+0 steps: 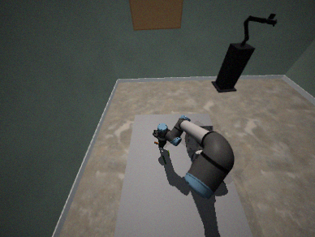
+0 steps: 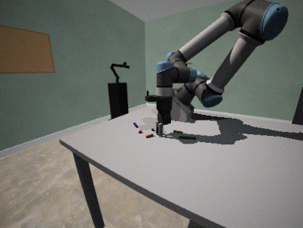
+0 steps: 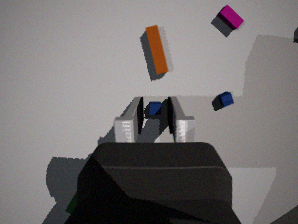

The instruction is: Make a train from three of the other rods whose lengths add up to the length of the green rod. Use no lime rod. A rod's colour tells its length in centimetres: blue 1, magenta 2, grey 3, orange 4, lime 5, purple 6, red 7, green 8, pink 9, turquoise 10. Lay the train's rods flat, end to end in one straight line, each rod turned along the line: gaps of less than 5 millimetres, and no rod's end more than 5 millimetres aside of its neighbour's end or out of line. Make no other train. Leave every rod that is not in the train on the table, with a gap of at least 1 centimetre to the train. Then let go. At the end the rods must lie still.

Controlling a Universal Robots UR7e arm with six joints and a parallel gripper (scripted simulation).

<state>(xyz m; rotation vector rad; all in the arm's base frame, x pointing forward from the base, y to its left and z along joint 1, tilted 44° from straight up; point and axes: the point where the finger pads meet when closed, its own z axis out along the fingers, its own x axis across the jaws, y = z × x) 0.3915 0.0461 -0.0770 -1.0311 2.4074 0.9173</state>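
Note:
In the wrist view my gripper (image 3: 155,108) is open, its two fingers standing on either side of a small blue rod (image 3: 154,108) with a little room on each side. An orange rod (image 3: 156,50) lies just beyond the fingertips. A second blue rod (image 3: 224,100) and a magenta rod (image 3: 229,18) lie to the right. In the exterior view the gripper (image 2: 159,130) points straight down, close to the table. The orange rod (image 2: 149,136), magenta rod (image 2: 140,132) and purple rod (image 2: 135,125) lie to its left. The green rod (image 2: 187,137) lies to its right.
A short lime rod (image 2: 178,132) lies just behind the green rod. The arm's base and its shadow fill the table's far right side. A black pedestal (image 2: 118,99) with a small arm stands on the floor beyond the table.

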